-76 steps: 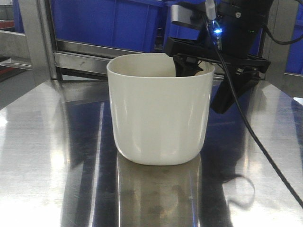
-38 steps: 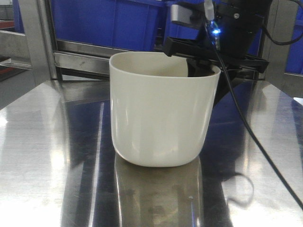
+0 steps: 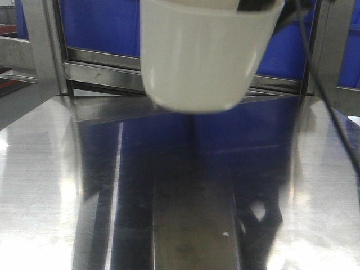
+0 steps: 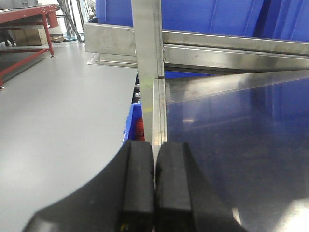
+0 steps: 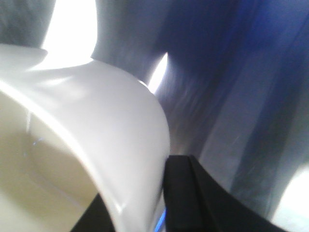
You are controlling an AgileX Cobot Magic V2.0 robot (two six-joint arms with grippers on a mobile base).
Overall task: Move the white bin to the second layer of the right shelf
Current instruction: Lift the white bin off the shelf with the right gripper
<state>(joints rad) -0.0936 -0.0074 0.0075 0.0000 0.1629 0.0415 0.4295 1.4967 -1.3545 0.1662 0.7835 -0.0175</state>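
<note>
The white bin (image 3: 208,53) hangs in the air above the steel table (image 3: 45,185), blurred, its rim cut off by the top of the front view. In the right wrist view my right gripper (image 5: 140,203) is shut on the white bin (image 5: 96,125): one black finger (image 5: 186,193) presses on the outside of the wall and the other shows darkly inside. My left gripper (image 4: 154,183) is shut on nothing, low over the left edge of the table (image 4: 231,135). The right shelf second layer is out of view.
Blue crates (image 3: 101,22) stand on steel rack rails (image 3: 101,62) behind the table. A black cable (image 3: 332,112) hangs at the right. In the left wrist view a steel post (image 4: 147,58) rises at the table's corner, with grey floor and a red frame (image 4: 29,14) to the left.
The white bin stood on the table a second ago; it has risen clear of the surface and shifted slightly right, carried by my right gripper on its rim.
</note>
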